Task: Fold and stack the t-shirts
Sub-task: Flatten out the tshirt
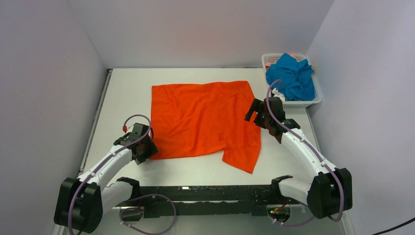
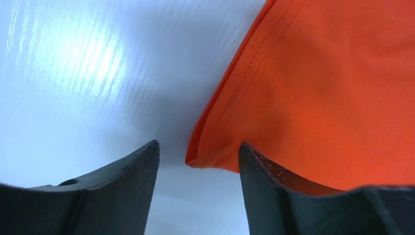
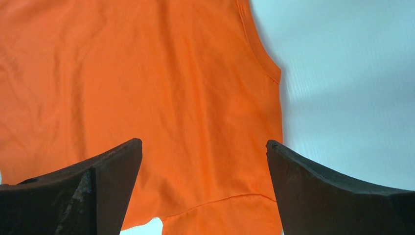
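Hovering with released claws, my left claw [image 2: 198, 154] at the orange t-shirt's [image 1: 203, 120] near-left corner, right claw [image 3: 203, 147] over its right edge, I judge nothing stacked: it lies spread on the worktop [image 1: 127, 88], teal t-shirt [image 1: 291, 76] crumpled in the basket [image 1: 317, 100] beyond its far-right corner.

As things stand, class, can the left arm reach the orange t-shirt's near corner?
Probably yes: the left gripper hangs open, and the orange t-shirt has its corner lying on the table between the jaws, with nothing covering it.

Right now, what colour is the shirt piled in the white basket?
The shirt in the basket is teal blue, clearest in the top view.
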Action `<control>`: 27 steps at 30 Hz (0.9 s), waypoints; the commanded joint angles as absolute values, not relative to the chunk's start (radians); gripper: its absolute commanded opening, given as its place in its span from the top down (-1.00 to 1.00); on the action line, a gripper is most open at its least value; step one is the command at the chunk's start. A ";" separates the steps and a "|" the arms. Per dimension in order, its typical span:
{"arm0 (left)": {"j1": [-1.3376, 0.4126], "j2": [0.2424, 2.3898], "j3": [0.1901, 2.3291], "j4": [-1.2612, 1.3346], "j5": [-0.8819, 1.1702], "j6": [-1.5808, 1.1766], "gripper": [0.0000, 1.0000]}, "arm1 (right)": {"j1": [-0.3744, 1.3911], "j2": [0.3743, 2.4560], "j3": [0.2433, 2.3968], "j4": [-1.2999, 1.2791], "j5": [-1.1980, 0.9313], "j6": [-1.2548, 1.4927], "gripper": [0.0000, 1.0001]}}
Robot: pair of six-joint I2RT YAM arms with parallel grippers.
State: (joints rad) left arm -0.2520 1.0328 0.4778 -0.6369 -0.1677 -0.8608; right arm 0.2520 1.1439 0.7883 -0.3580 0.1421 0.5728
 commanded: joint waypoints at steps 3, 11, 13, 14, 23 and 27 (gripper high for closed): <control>-0.249 1.105 0.465 -0.521 -0.170 -0.891 -0.01 | 0.252 1.133 0.779 -0.432 0.124 0.574 -0.98; -0.248 1.162 0.447 -0.440 -0.055 -0.831 1.00 | 0.254 1.099 0.798 -0.622 0.210 0.601 -0.93; -0.248 1.143 0.453 -0.461 -0.070 -0.828 1.00 | 0.266 1.097 0.805 -0.692 0.168 0.591 -0.88; -0.248 1.126 0.457 -0.469 -0.077 -0.824 1.00 | 0.282 1.096 0.807 -0.729 0.159 0.598 -0.86; -0.248 0.947 0.498 -0.570 -0.132 -0.789 1.00 | 0.577 1.096 0.696 -0.942 0.118 0.859 -0.71; -0.248 0.904 0.482 -0.566 -0.126 -0.787 1.00 | 0.583 1.084 0.595 -0.837 0.053 0.902 -0.54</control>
